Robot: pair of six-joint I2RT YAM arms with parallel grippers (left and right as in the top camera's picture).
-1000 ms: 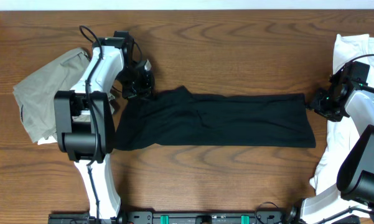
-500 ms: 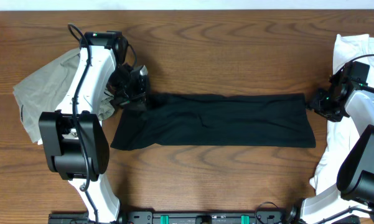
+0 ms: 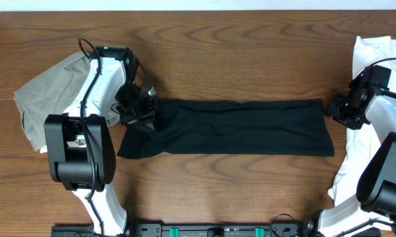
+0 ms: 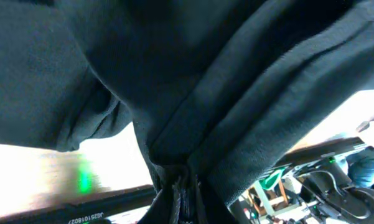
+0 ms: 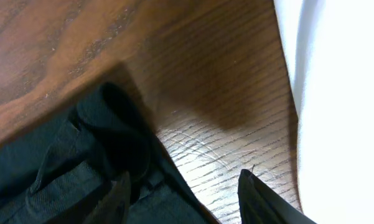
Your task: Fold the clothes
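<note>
The left pincer (image 3: 143, 109) is starting to open, letting go of the black garment (image 3: 244, 126): in its own wrist view the dark cloth is gathering into a tight bunch right at its tips and fanning out away from them. The garment is lying as a long flat band on the wooden surface (image 3: 250, 52), stretching from the left pincer across to the right pincer (image 3: 334, 107), whose fingers (image 5: 258, 199) are standing spread, with the band's rolled corner lying just beside one of them and bare wood showing between them, so it is gripping nothing. An olive-grey garment (image 3: 43, 99) is lying behind the left pincer, and a white garment (image 5: 342, 93) is lying just beyond the right pincer, apart from the black cloth. The step in hand is looking like the crosswise fold of the band, end over end. Next, the right pincer is likely needing to close on its corner or hold it down, while the left one would be gripping its end again, lifting it clear and carrying it over toward the right, keeping the edges lined up
</note>
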